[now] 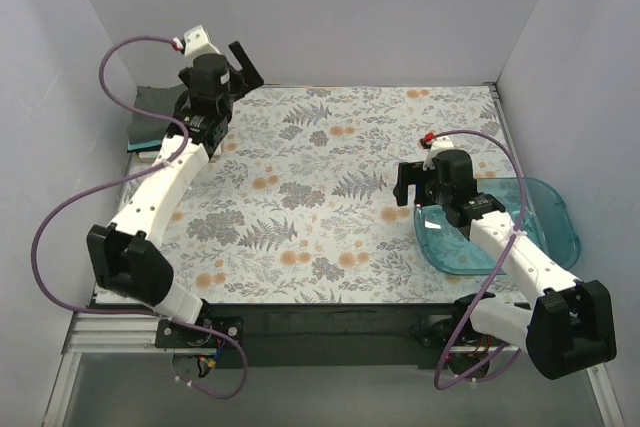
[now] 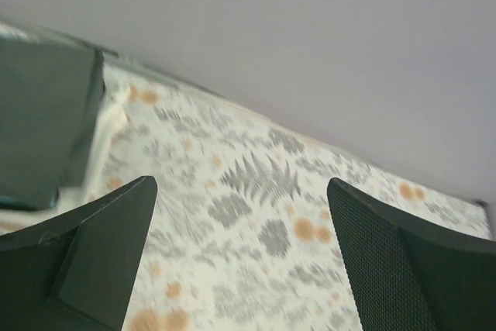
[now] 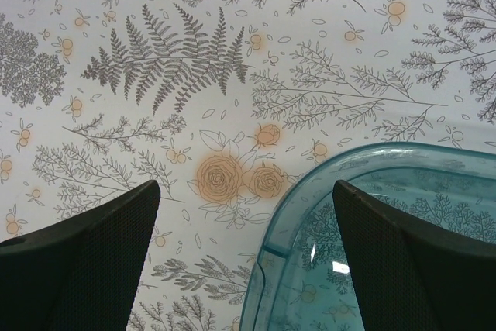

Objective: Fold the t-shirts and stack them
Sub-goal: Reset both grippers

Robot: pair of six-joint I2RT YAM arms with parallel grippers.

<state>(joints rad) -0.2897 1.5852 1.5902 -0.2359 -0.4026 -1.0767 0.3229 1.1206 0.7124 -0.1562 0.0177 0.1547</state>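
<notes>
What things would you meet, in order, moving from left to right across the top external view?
stack of folded t-shirts → left end effector → right end effector → blue-green plastic tub

No text, labels, brands or numbers can be read anywhere.

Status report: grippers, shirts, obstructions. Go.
Left gripper open, empty, near the shirt stack. Right gripper open, empty, above the tub rim. Stack in far-left corner, dark shirt on top. Tub at right, nothing blocking.
</notes>
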